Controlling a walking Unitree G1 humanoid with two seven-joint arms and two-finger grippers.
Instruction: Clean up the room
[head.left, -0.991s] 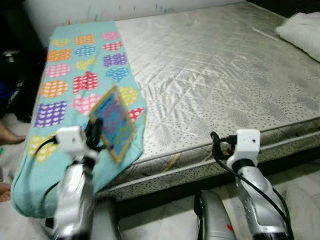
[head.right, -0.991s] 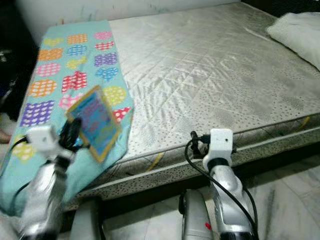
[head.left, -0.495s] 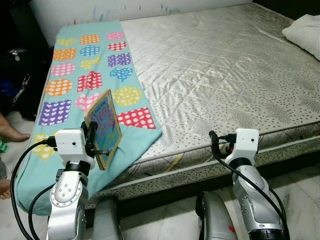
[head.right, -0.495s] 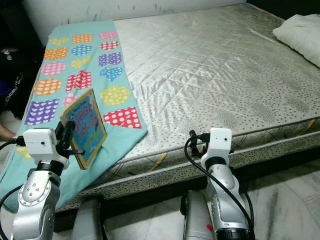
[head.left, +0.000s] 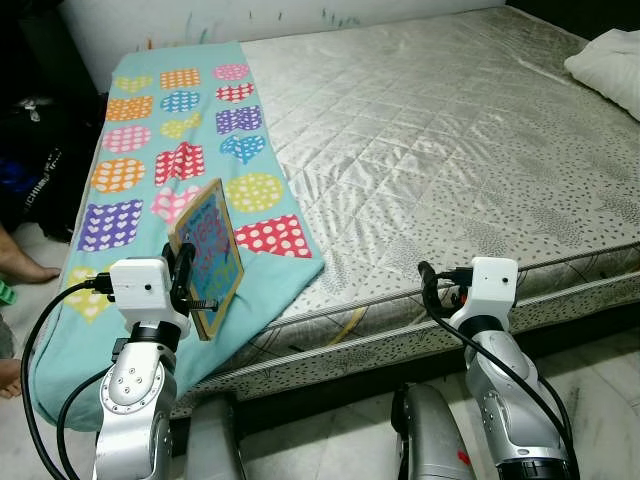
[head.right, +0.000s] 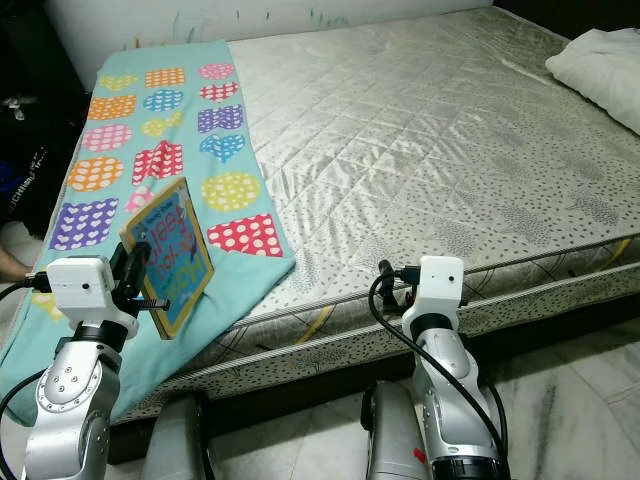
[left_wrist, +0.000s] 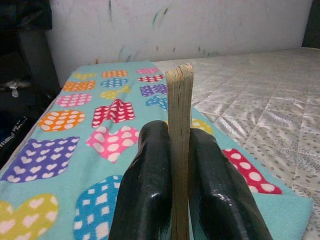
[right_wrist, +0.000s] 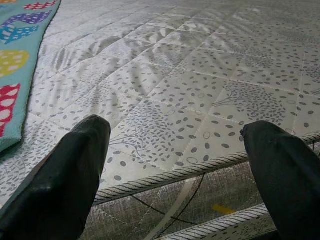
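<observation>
**Board held steady at the bed's edge**

Left eye view: in the lower left, the left gripper (head.left: 190, 285) clamps a colourful board (head.left: 208, 255) upright over the heart-patterned blanket (head.left: 160, 150) on the mattress (head.left: 450, 150). Half a second ago the pose was the same; a second ago the view was blurred, so the robot has likely settled, ready to put the board away.

Right eye view: the right gripper (head.right: 395, 285), lower centre, is idle.

Left wrist view: both fingers (left_wrist: 145, 190) pinch the board's wooden edge.

Right wrist view: fingers spread wide, empty, over the mattress edge.
</observation>
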